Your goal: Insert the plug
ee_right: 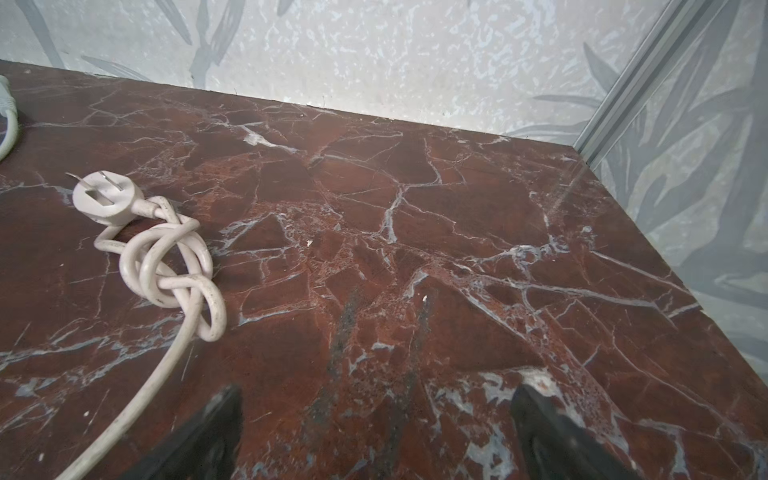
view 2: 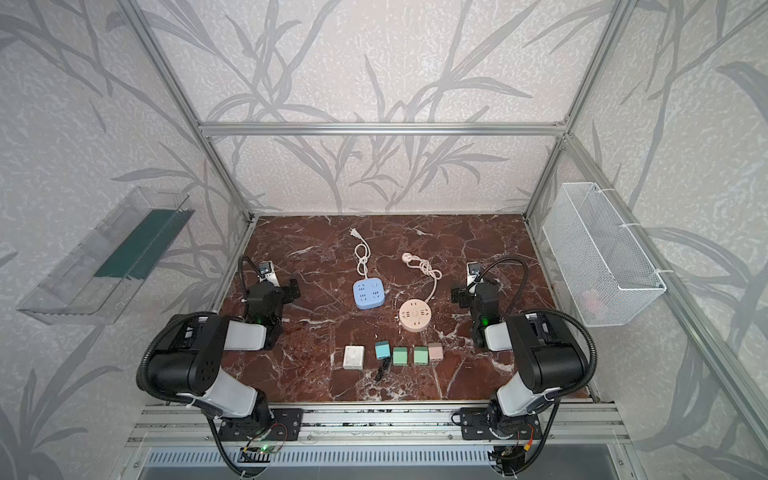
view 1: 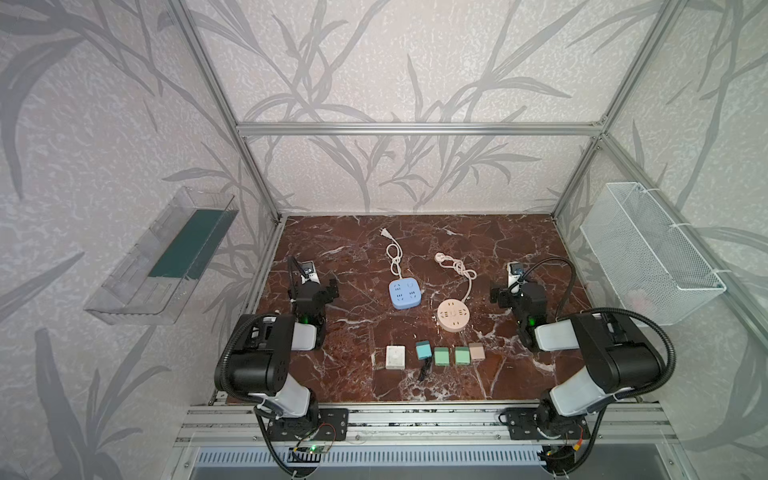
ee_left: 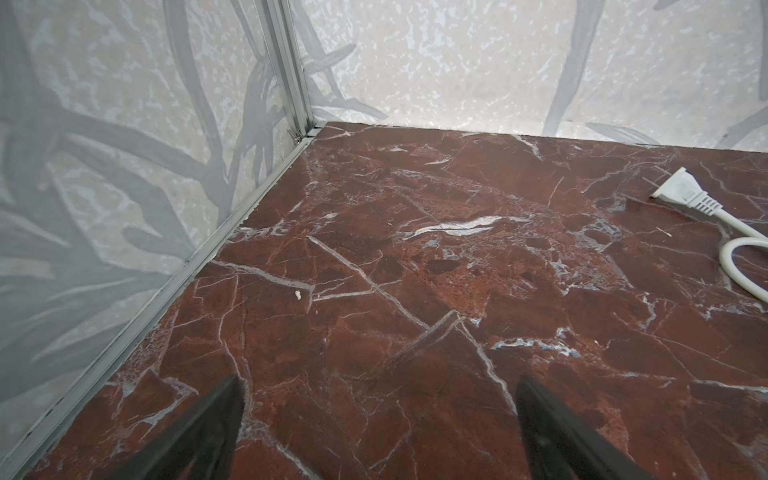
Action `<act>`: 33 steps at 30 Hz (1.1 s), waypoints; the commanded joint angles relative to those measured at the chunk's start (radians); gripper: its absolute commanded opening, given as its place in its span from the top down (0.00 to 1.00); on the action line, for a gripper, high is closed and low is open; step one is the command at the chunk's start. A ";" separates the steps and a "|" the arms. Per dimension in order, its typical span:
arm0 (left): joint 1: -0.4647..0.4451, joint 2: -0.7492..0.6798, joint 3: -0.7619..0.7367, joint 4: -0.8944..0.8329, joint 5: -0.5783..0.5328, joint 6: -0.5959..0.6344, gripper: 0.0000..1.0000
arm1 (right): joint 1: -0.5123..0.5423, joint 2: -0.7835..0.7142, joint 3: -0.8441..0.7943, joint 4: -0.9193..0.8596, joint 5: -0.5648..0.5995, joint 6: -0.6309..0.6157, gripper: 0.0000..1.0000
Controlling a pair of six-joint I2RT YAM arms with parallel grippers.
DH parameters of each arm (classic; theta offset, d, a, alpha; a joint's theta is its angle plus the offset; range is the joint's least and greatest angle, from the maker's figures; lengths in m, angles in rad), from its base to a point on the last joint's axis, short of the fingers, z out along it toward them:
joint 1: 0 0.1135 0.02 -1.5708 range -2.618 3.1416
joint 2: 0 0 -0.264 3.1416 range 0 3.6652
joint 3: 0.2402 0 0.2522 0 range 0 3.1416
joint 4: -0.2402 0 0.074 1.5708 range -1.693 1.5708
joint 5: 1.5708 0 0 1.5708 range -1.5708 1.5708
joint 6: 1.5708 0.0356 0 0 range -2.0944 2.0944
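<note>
We kept our left gripper (view 1: 331, 287) low over the marble table (view 1: 498, 249) near its left edge. Its two dark fingers (ee_left: 208, 428) were spread wide, and the wrist view showed only bare stone between them. Our right gripper (view 1: 496, 293) sat near the table's right edge, its fingers (ee_right: 552, 432) equally wide apart over bare marble.

Near the middle of the table lay a blue square power strip (view 1: 406, 294), sockets facing up. Its white cord ran in a loose knot toward the far edge and ended in a flat white plug (view 1: 385, 233), which lay loose on the stone with its prongs pointing toward the far left corner (ee_left: 681, 191). Just beside the blue strip, on the side toward the right edge and slightly nearer the front edge, sat a round pink power strip (view 1: 452, 316). Its knotted cord led back to a round plug (ee_right: 106, 198) lying on its back with the prongs up, well apart from both strips.

Along the front edge we saw a row of small blocks: a white one (view 1: 395, 356), a teal one (view 1: 424, 350) with a short black lead (view 1: 424, 371) in front of it, two green ones (view 1: 441, 356) (view 1: 461, 355) and a pale pink one (view 1: 476, 351). We could not tell their prongs at that size. Both top views showed neither gripper touching any of these.
</note>
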 commanded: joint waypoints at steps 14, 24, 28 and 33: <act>0.008 -0.002 0.012 -0.003 0.010 0.003 0.01 | -0.001 -0.013 0.021 0.004 -0.010 -0.001 0.01; 0.009 -0.002 0.014 -0.007 0.009 0.004 0.01 | -0.008 -0.013 0.023 -0.002 -0.023 0.006 0.01; 0.007 0.000 0.015 -0.007 0.007 0.005 0.01 | -0.015 -0.013 0.026 -0.008 -0.034 0.008 0.01; -0.003 0.000 0.013 0.001 -0.006 0.015 0.01 | -0.015 -0.013 0.027 -0.008 -0.037 0.009 0.01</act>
